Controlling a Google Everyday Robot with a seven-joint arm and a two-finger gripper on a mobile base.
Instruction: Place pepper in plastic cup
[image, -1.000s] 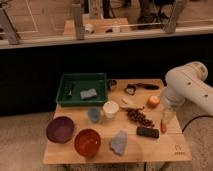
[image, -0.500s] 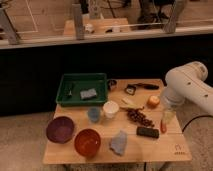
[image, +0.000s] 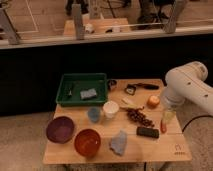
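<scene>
While vertical over the table (image: 155, 150), claw (image: 167, 118) well above pepper (image: 163, 128).

Table (image: 165, 148): green tray (image: 62, 90), purple bowl (image: 60, 129), plastic cup (image: 93, 114); gripper (image: 166, 119) near right edge.

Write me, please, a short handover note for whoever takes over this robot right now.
Gripper: high over the right end of the table, well above the pepper; whether it holds it is unclear.
Pepper: near the table's right edge, far from the cup.
Plastic cup: upright mid-table, just left of the white cup.
Done: gripper is above the pepper.
Left: go down, grip and lift the pepper, carry it to the blue-grey cup, drop it in.
</scene>
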